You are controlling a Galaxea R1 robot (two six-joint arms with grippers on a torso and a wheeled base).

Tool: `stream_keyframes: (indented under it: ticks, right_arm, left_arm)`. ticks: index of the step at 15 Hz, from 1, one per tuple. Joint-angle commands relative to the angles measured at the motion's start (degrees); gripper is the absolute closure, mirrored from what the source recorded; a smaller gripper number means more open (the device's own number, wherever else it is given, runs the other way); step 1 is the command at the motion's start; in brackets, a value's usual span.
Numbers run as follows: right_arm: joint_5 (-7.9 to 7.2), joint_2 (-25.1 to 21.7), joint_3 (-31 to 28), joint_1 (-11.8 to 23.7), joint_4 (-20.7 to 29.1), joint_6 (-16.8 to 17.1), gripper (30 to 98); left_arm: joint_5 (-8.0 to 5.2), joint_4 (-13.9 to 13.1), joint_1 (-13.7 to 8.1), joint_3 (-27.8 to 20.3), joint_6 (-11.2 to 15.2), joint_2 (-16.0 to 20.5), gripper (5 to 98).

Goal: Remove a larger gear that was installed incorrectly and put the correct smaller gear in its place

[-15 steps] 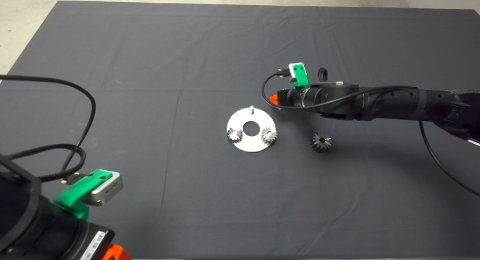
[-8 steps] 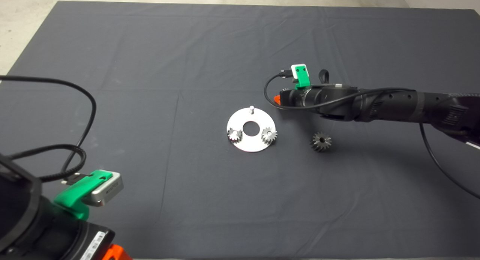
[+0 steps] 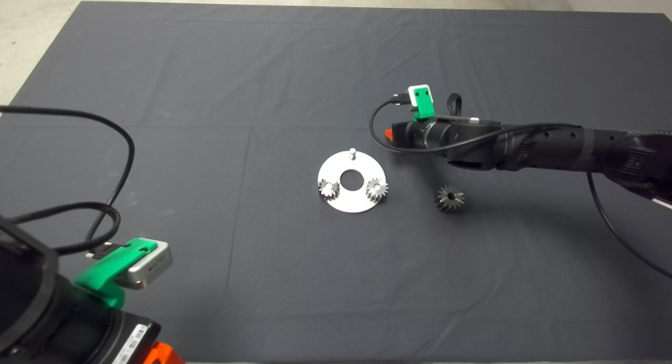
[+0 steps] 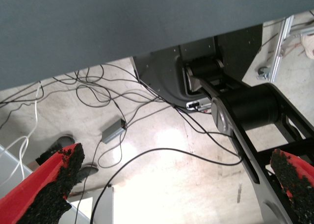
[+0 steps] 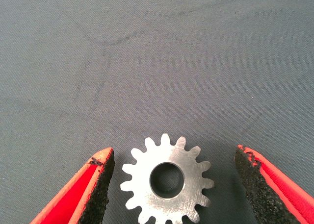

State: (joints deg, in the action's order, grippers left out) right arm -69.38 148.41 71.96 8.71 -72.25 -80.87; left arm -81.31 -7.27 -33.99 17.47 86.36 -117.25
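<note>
on the mat [image 3: 210,91], the left gripper [image 4: 171,170] is parked off the near left corner, jaws wide, and the plate [image 3: 341,201] sits mid-mat with the larger gear [image 3: 450,198] lying off it, toward the right edge. the right gripper [image 5: 172,153] hovers with jaws wide either side of the smaller gear [image 5: 191,197] (flat on the mat, untouched). closing off-centre could catch a tooth and skid or tilt it.
</note>
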Motion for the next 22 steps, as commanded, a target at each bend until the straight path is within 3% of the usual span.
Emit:
stream_keyframes:
  ticks: [1,5,7,14,16,22]
  right_arm:
    - [-0.06,0.00,-1.40,1.05,-1.23,-0.43,63.2]
    - [-0.06,-0.09,-1.86,1.05,-1.11,-0.43,63.8]
    - [-0.14,-0.21,-2.89,1.05,-1.05,-0.43,68.3]
    - [-0.14,-0.17,-2.28,1.13,-0.87,-0.25,73.2]
    - [-0.14,0.00,-2.30,1.13,-0.79,-0.25,77.5]
    - [-0.21,-0.17,-2.28,1.05,-0.79,-0.25,77.5]
  left_arm:
    - [-0.08,-0.38,0.67,-0.96,0.39,0.27,6.0]
    - [0.01,-0.38,0.76,-0.96,0.39,0.22,6.0]
    - [0.01,-0.32,0.76,-0.96,0.39,0.30,6.0]
    - [-0.34,-0.29,0.76,-0.96,0.04,0.12,6.0]
    - [-0.34,-0.29,0.76,-0.96,0.06,0.13,6.0]
    - [-0.34,-0.29,0.76,-0.96,0.13,0.22,6.0]
